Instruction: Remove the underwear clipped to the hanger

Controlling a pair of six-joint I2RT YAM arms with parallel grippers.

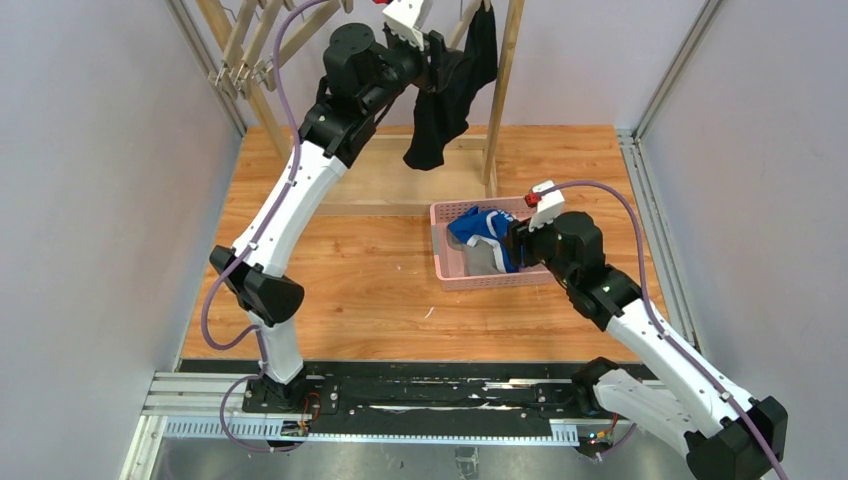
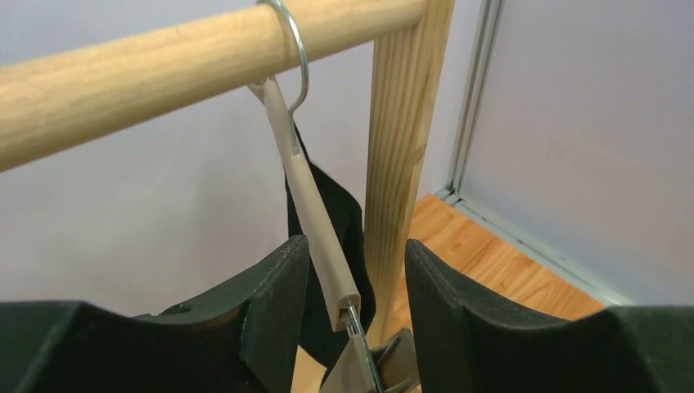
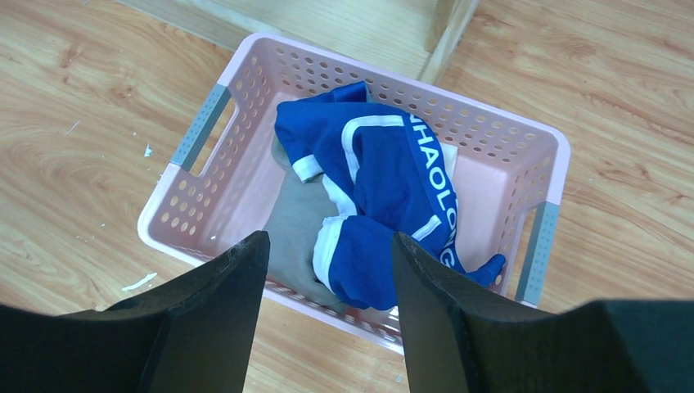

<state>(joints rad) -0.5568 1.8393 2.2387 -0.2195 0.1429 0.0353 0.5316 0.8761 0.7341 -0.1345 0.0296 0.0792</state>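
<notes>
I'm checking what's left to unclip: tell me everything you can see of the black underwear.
The black underwear is plain, soft dark fabric, hanging limp and bunched below the hanger on the wooden rail, beside the rack's upright post. The open left gripper straddles the hanger's end beside it; whether it touches the fabric is unclear.

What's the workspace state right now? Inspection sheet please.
Surface: wooden table, bare apart from the items below.
Job's things: black briefs hanging from the hanger on the wooden rail; blue briefs and grey briefs in the pink basket.
Clutter: a few white flecks on the table.
Grippers: left jaws open, either side of the hanger; right jaws open above the basket.
Cables: purple cable along each arm.
Surroundings: grey walls, metal frame, folding wooden rack back left.
</notes>
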